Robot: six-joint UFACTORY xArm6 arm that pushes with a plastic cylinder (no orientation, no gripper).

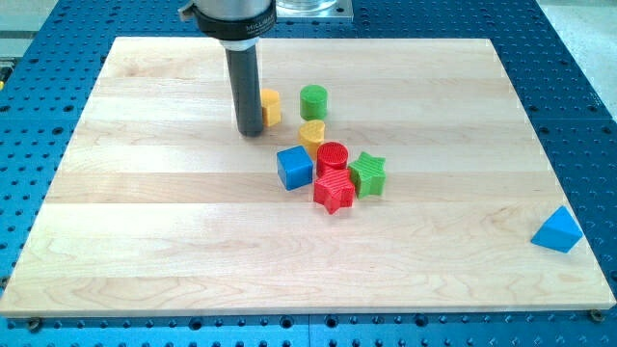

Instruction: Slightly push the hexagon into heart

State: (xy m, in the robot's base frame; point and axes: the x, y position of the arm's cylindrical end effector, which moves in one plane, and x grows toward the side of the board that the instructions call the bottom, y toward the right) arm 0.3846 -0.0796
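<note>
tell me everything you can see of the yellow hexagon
The yellow hexagon is a small, glossy plastic-looking block with flat side faces, sitting flat on the wooden board near the view's top centre. Its left part is hidden behind my rod, and my tip stands right against that side; actual contact cannot be confirmed. The green cylinder sits apart to its right, and the yellow heart lies lower right, with a gap between them.

Pale wooden worktop (174,241) with lengthwise grain bands, evenly lit, resting on a blue perforated base (578,58) dotted with regular holes, blue base showing on all sides, grey metal strip at the view's top left corner
</note>
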